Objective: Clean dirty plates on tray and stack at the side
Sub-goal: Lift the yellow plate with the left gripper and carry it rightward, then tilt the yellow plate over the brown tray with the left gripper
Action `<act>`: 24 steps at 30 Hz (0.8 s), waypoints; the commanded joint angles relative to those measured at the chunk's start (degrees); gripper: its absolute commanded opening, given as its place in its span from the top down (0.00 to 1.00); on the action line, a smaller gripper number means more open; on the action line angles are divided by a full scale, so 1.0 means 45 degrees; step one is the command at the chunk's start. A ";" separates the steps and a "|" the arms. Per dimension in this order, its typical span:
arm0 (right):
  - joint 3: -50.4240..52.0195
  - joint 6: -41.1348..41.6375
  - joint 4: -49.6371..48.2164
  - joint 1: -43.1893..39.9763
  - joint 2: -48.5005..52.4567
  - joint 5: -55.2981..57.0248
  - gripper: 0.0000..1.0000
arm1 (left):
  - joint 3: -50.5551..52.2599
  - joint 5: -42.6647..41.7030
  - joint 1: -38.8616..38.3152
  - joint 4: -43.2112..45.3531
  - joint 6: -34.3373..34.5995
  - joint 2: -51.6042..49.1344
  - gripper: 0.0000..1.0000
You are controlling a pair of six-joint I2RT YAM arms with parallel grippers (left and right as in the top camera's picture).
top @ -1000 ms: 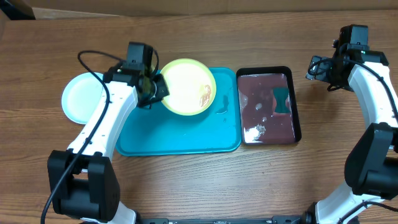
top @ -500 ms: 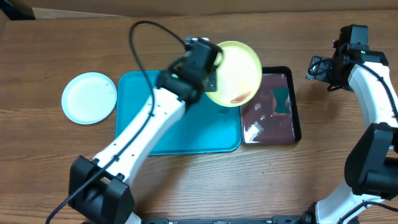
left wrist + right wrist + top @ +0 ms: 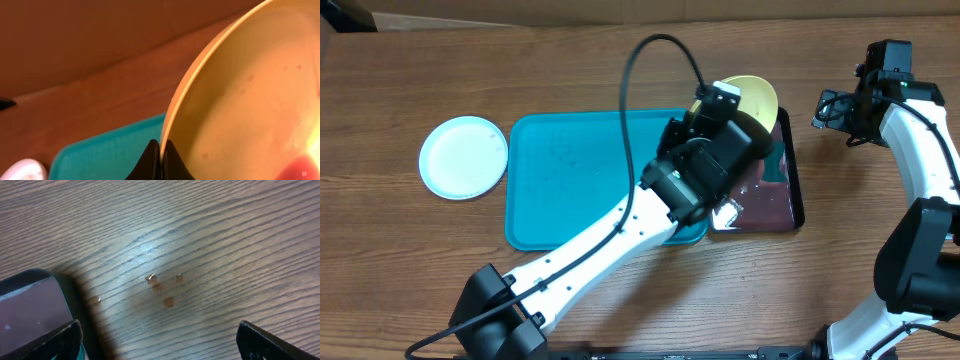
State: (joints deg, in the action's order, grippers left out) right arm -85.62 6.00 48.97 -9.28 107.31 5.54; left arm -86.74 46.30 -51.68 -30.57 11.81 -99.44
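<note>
Farther right, over black tray (image 3: 800, 196): plate (image 3: 757, 97)

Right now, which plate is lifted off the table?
The yellow-green plate, pinched at its rim by the left end effector and tilted above the black tray; the white plate lies flat left of the turquoise tray.

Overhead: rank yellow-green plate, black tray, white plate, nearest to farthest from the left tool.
1. yellow-green plate: gripped by the left tool, right of centre.
2. black tray: just under the plate, right side.
3. white plate: far left.
</note>
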 commanded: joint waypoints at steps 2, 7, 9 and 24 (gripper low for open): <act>-0.0189 0.0097 -0.0058 0.0024 -0.0175 0.0092 0.00 | -0.0355 0.2191 -0.0583 0.0743 -0.2157 -0.0078 0.96; -0.0189 0.0092 -0.0058 0.0024 -0.0175 0.0092 0.00 | -0.0355 0.3463 -0.1175 0.2186 -0.4027 -0.0078 0.96; -0.0189 0.0092 -0.0058 0.0024 -0.0175 0.0092 0.00 | -0.0355 0.3774 -0.1370 0.2837 -0.4857 -0.0078 0.96; -0.0189 0.0097 -0.0058 0.0024 -0.0175 0.0092 0.00 | -0.0355 0.4483 -0.1991 0.6533 -0.9083 -0.0078 0.96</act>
State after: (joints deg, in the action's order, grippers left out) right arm -85.62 6.02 48.99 -9.30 107.31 5.52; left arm -86.85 65.01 -60.03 -2.00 -25.06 -99.46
